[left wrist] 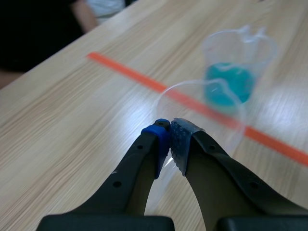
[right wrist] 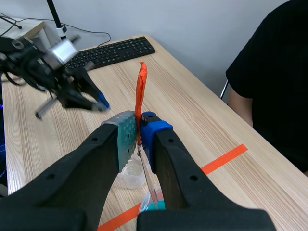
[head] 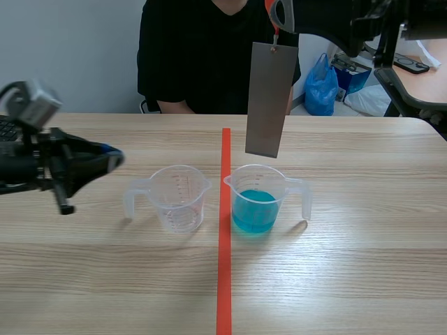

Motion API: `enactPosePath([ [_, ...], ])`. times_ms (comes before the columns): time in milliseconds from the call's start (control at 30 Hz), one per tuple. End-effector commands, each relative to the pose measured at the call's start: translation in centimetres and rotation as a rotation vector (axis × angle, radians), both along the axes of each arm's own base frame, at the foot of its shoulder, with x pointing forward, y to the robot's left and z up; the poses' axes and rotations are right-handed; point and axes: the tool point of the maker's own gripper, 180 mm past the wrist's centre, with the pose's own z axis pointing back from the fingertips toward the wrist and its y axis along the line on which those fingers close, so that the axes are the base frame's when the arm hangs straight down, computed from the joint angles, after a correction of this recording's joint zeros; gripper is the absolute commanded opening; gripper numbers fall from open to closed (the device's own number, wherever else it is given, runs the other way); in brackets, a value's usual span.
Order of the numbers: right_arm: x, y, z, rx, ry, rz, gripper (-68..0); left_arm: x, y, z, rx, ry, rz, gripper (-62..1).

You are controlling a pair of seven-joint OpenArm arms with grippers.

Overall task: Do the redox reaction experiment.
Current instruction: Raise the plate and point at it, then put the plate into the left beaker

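Wooden table [head: 363, 279] with a person in black [head: 202, 56] sat across it. The grey metal sheet [head: 269, 101] hung upright above the measuring cup of blue liquid [head: 260, 199], with the empty measuring cup [head: 179, 197] just beside that. My right gripper [right wrist: 138, 126] was clamped on the sheet's orange tag [right wrist: 140, 91]. My left gripper [left wrist: 171, 132] was pinched closed on nothing, hovering by the empty cup.

Light was bright and even; shadows on the table [head: 349, 279] were soft. Left tool [head: 115, 159] was blurred in the scene view.
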Motion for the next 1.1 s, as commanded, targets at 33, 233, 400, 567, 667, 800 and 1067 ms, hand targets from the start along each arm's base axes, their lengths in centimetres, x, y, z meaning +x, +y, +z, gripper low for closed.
enactPosePath([
  [33, -0.2, 0.2, 1.4, 0.022, -0.039, 0.015, -66.0, -1.4, 4.7, 0.2, 0.032, 0.005, 0.081, -56.9],
  [233, -0.2, 0.2, 1.4, 0.022, -0.039, 0.015, -66.0, -7.9, 13.2, -2.4, 0.123, 0.104, 0.274, -56.9],
  [400, -0.2, 0.2, 1.4, 0.021, -0.039, 0.015, -66.0, -15.2, 17.2, -4.3, 0.151, 0.146, 0.438, -56.9],
  [567, -0.2, 0.2, 1.4, 0.022, -0.040, 0.015, -66.0, -22.4, 19.2, -5.3, 0.254, 0.085, 0.603, -56.9],
  [667, -0.2, 0.2, 1.4, 0.022, -0.040, 0.015, -66.0, -26.2, 18.4, -6.6, 0.356, 0.069, 0.616, -56.9],
  [800, -0.2, 0.2, 1.4, 0.022, -0.040, 0.015, -66.0, -30.4, 15.8, -8.7, 0.500, 0.078, 0.554, -56.9],
  [1067, -0.2, 0.2, 1.5, 0.022, -0.040, 0.016, -66.0, -34.0, 11.2, -8.9, 0.615, 0.010, 0.424, -56.9],
])
